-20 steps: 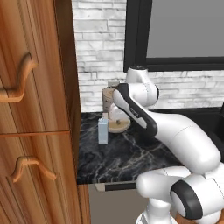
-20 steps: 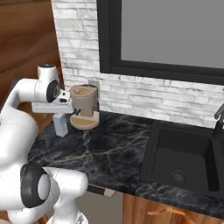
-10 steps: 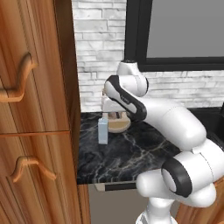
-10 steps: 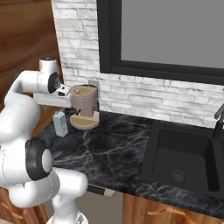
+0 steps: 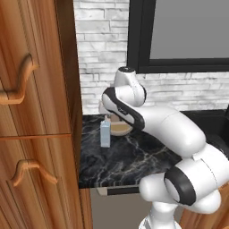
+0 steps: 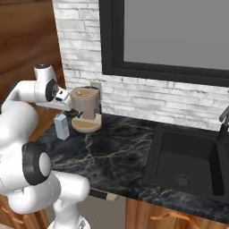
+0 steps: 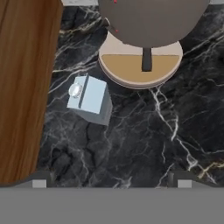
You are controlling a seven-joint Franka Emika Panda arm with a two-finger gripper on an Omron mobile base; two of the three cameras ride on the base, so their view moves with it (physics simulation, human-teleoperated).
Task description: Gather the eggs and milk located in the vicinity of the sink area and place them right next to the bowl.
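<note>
The milk (image 7: 89, 98) is a pale blue-grey carton with a gabled top and a round cap, standing upright on the black marble counter (image 7: 144, 131). It sits close to the wooden cabinet side (image 7: 24, 87), left of a coffee machine (image 7: 148, 22). My gripper (image 7: 111, 179) hangs above the counter, open and holding nothing, with the carton ahead and slightly left of its line. The carton (image 5: 105, 133) also shows in the left base view, and the same carton (image 6: 61, 126) stands beside my arm in the right base view. The black sink (image 6: 188, 161) lies far to the right. The egg and the bowl are out of view.
The brown coffee machine (image 6: 86, 105) with its round tan base (image 7: 140, 68) stands right beside the carton, against the white brick wall. A tall wooden cabinet (image 5: 31, 112) with curved handles borders the counter's left end. A dark faucet (image 6: 223, 118) rises at the sink's right.
My arm has swung left and stretched over the counter's left end, bringing the hand above the milk carton. The carton and coffee machine have not moved.
</note>
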